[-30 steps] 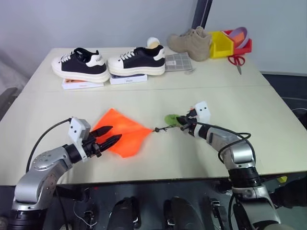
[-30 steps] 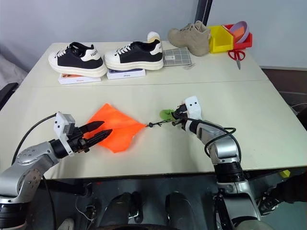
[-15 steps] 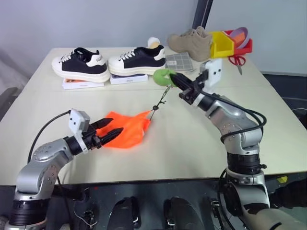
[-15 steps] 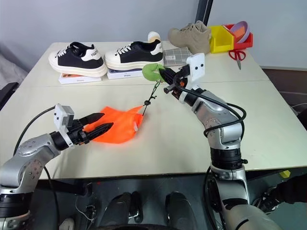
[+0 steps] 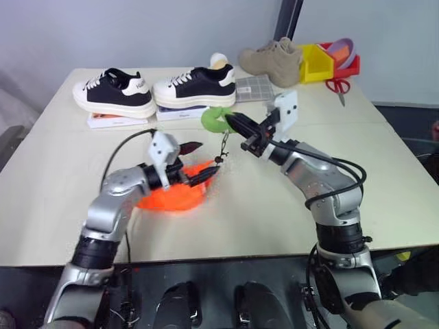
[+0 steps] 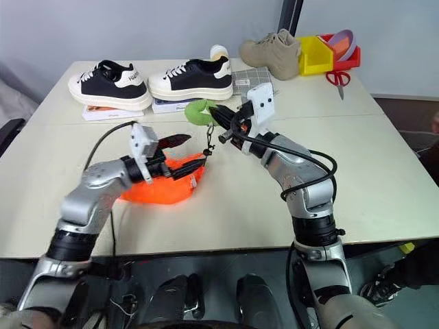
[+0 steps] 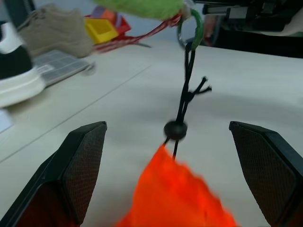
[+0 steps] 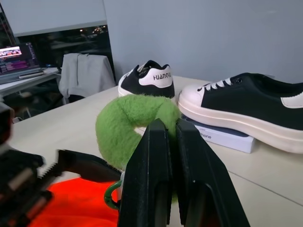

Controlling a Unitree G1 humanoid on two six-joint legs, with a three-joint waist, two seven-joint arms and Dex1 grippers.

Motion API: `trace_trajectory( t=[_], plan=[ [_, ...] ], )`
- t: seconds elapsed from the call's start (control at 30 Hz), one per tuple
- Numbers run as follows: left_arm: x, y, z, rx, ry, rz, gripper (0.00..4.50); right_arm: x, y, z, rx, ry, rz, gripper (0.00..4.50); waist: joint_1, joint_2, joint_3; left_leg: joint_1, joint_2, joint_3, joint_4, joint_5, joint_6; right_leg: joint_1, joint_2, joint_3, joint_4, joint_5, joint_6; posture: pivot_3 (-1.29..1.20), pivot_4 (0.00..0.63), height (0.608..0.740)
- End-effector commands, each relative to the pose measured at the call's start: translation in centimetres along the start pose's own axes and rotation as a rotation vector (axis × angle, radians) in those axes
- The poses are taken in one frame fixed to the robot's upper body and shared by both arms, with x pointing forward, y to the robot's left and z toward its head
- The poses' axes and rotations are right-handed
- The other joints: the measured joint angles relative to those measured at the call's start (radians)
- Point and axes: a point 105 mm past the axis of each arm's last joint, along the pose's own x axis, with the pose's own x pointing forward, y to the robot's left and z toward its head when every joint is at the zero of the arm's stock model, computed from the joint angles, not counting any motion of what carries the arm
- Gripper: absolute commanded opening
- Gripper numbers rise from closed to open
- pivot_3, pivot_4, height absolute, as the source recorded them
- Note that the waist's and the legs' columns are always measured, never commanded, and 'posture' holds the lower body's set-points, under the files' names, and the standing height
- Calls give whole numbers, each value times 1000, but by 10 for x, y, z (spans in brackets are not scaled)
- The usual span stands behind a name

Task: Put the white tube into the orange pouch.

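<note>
left tool (image 5: 195, 163) swung in over orange pouch (image 5: 175, 195), opened wider

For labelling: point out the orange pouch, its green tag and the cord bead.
orange pouch (image 5: 171, 199), left eye view, on its lower fabric.
green tag (image 8: 130, 124), right wrist view, on its fuzzy face.
cord bead (image 7: 175, 130), left wrist view, on the round stopper.

An office-like lab room is showing here: a plain pale surface (image 5: 384, 171) carrying test objects, while a lit computer monitor (image 8: 19, 52) and draped chair (image 8: 87, 73) are standing behind.
</note>
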Motion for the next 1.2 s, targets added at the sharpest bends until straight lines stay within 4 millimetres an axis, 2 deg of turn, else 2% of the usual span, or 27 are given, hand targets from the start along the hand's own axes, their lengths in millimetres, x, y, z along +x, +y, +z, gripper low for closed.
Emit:
trace_trajectory(
  t=[0.03,0.17,0.33,0.43,0.6,0.8,0.97,1.13,1.2],
  plan=[
    [9,-2,5,61,-9,-32,4421,0,8,13,-45,-43,10,0,0,0,0,0,0,0,0,0,0,0,0,0,0,0,0,0,150,740],
    [6,-2,-4,38,17,-37,4421,-1,1,7,-34,-36,-48,0,1,0,0,0,0,0,0,1,-1,0,1,0,1,0,0,0,150,740],
    [-11,-4,-21,20,74,-19,4421,-12,-28,-11,-9,3,-226,0,1,0,0,0,0,-1,0,1,-1,0,0,0,1,0,0,0,150,740],
    [-19,-3,-22,7,79,7,4421,-21,-46,-22,-11,42,-329,0,3,0,0,0,0,-1,0,1,-1,0,0,0,1,0,0,0,150,740],
    [-34,1,-24,-6,96,48,4421,-43,-71,-55,-38,175,-477,0,1,0,0,0,0,-1,0,1,-1,0,-1,0,1,0,0,0,150,740],
    [-45,2,-22,-16,108,54,4421,-63,-82,-83,-101,320,-551,0,1,0,0,0,0,-1,0,1,-1,0,0,0,1,0,0,0,150,740],
    [-46,4,-22,-26,113,49,4421,-68,-81,-86,-107,327,-551,0,2,0,0,0,0,-1,0,1,-1,0,0,0,1,0,0,0,150,740],
    [-28,-2,-14,-51,101,-57,4421,-61,-77,-75,-120,271,-519,0,5,0,0,0,0,-1,0,1,-1,0,0,0,1,0,0,0,150,740],
    [-15,-1,-12,-53,104,-116,4421,-58,-75,-68,-128,238,-501,0,5,0,0,0,0,0,1,1,-1,0,1,0,1,0,0,0,150,740]
  ],
)
